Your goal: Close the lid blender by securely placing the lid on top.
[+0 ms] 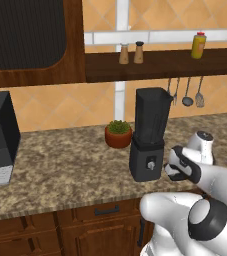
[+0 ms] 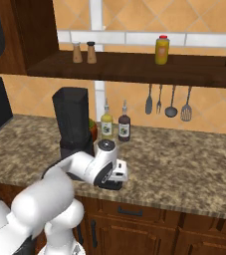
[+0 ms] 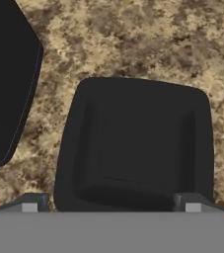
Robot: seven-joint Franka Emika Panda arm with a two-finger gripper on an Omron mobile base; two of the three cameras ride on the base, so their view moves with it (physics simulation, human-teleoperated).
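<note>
1. My claw [image 3: 111, 205] is spread as wide as it goes, with nothing between the tips. In the hand view the two tips stick up at the bottom, one on each side of the near edge of the lid [image 3: 135, 143].
2. The lid is straight ahead of the claw, lying flat on the tabletop [image 3: 133, 39]. So it's right under my hand, not off to a side. No contact yet as far as I can tell.
3. The lid is squarish, so there's no real long axis to line up with. Its sides run roughly square to my tips, just a bit skewed, and the tips look set about as wide as the lid, so it'll be a tight fit.
4. The blender [image 1: 149, 132] stands on the tabletop just beside my hand, to my left. From the right base view my hand sits low, right next to its base. The dark shape at the left of the hand view is probably part of the blender.
5. Containers: the jar's top looks uncovered. I can't see into it, so no idea what's inside.
6. My guess for the next move is straight down over the lid and then pinch.
</note>
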